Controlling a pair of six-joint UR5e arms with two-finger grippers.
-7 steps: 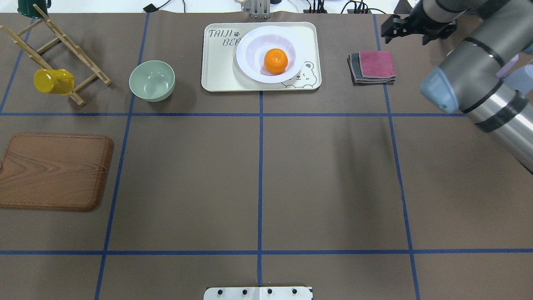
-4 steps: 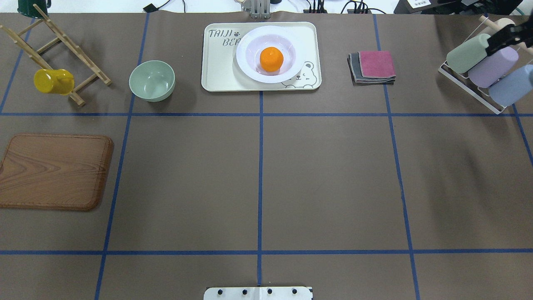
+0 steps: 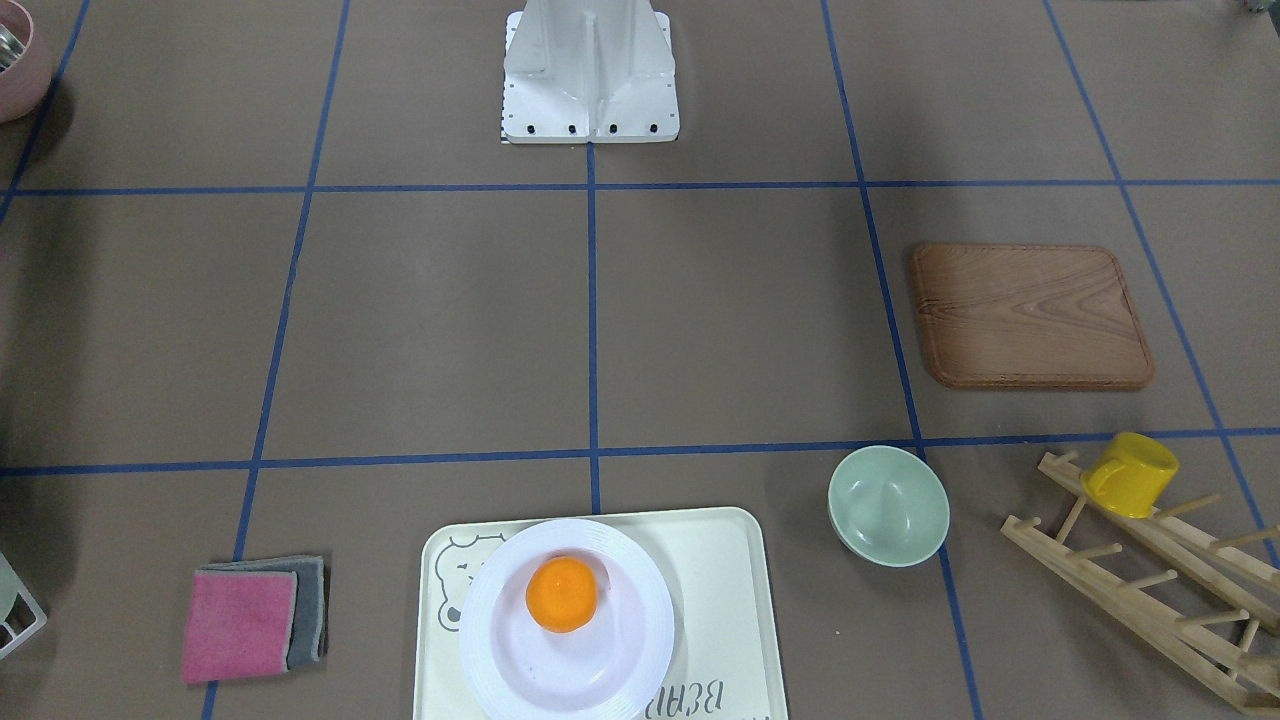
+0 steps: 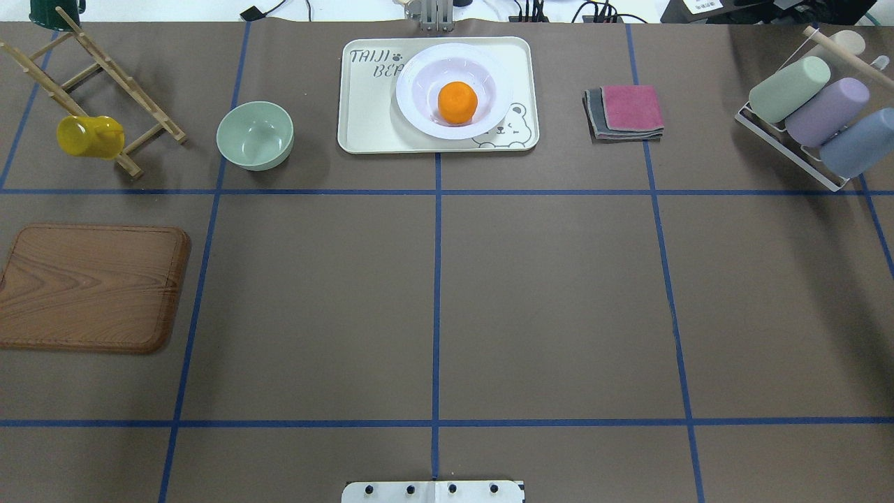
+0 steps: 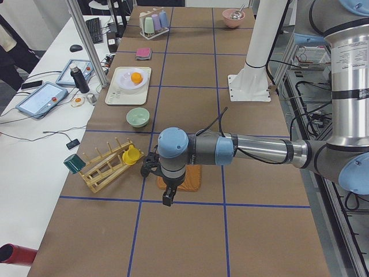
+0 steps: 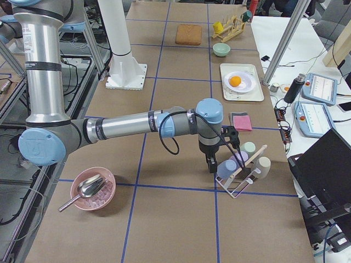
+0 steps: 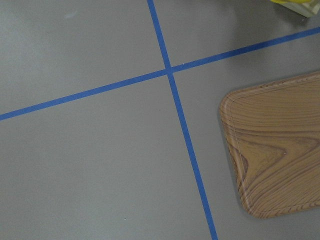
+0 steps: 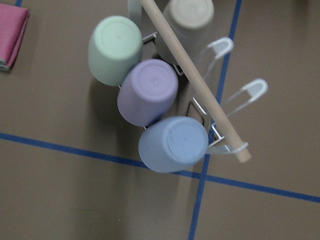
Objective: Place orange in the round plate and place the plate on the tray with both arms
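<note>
Now the right arm (image 6: 137,125) has swung clear, leaving the orange (image 4: 457,103) in the round plate (image 4: 405,94) on the tray (image 4: 363,119), apparently finished; neither the left end effector (image 5: 167,199) nor the right end effector (image 6: 211,166) is clenched.

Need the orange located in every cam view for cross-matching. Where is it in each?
Exterior front-facing: orange bottom centre, in the round plate on the tray.
Overhead exterior: orange top centre.
Exterior left: orange upper left.
Exterior right: orange upper right.
Left wrist-mounted: not in view.
Right wrist-mounted: not in view.
Shared landmark: the tray under the round plate, visible in all four exterior views.
</note>
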